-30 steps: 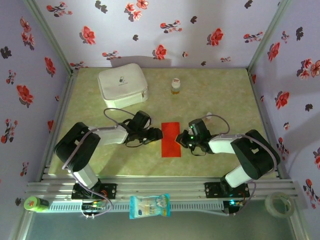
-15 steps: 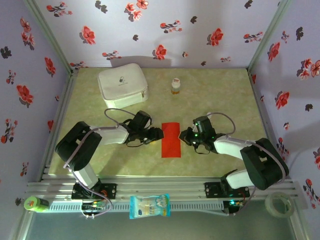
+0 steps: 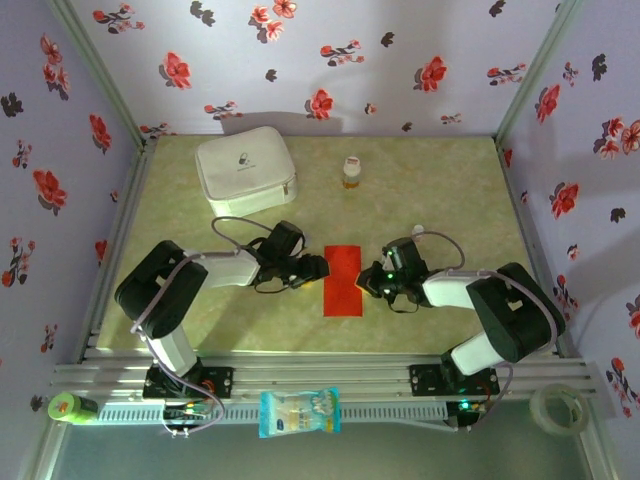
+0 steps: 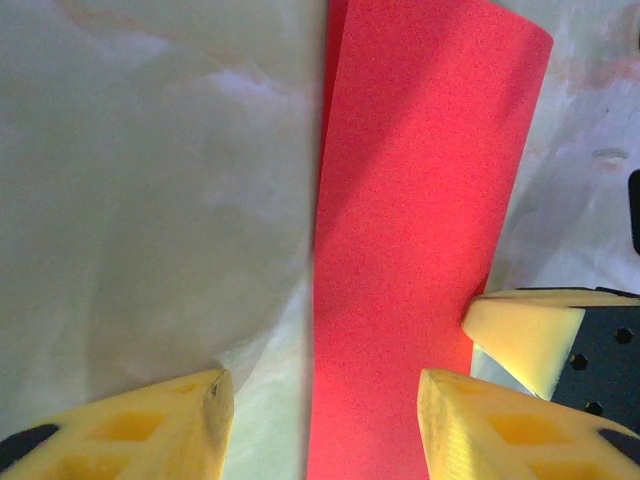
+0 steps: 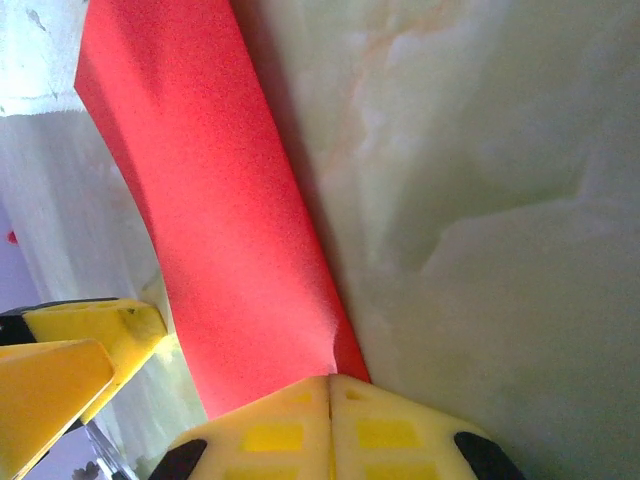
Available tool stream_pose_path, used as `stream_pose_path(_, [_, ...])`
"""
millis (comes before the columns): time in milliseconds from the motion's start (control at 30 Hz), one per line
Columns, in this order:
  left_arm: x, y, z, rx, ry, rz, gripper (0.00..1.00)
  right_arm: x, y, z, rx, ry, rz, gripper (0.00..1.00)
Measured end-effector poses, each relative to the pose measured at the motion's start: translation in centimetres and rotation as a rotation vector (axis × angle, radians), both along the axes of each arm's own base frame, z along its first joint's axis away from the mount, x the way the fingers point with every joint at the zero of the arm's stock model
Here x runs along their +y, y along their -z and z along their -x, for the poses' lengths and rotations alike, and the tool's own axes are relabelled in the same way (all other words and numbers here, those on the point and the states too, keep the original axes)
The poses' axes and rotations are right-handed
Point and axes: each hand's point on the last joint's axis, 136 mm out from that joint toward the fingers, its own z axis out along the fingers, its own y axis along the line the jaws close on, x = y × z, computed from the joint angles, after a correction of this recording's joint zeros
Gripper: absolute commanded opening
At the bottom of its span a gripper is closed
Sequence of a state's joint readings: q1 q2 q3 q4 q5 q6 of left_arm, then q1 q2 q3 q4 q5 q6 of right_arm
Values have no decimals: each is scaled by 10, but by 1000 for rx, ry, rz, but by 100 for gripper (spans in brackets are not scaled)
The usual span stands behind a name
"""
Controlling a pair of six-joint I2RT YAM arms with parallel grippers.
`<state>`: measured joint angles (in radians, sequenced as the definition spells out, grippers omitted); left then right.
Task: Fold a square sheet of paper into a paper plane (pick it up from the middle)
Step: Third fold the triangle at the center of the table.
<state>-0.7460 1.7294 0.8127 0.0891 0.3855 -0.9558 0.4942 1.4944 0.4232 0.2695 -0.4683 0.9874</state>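
The red sheet of paper [image 3: 342, 279] lies flat in the middle of the table as a narrow rectangle, doubled over, with two layers showing at its far end in the left wrist view [image 4: 410, 220]. My left gripper [image 3: 312, 268] is low at its left long edge, open, its fingers straddling that edge [image 4: 320, 410] with nothing gripped. My right gripper [image 3: 368, 281] is at the right long edge, shut. Its joined tips [image 5: 330, 385] press on the paper [image 5: 220, 230], which dents slightly there.
A white zip case [image 3: 245, 170] sits at the back left and a small bottle [image 3: 350, 172] at the back centre. On the front rail lie a blue-and-white snack packet [image 3: 298, 412], a green object [image 3: 68, 407] and a tape roll [image 3: 558, 408].
The right gripper drew a little to the right off the paper's edge, then came back onto it. The left gripper and the paper have barely moved.
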Motion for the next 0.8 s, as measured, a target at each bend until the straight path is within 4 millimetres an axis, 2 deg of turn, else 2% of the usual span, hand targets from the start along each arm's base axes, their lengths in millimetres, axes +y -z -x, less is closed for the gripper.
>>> stream_pose_path(167, [-6,1,-2,9,4,11,46,0,0,0,-3,0,-2,6])
stream_pose_path(800, [-16,3,-4,13,8,38,37,5,-1,-2,-8,4,-44,6])
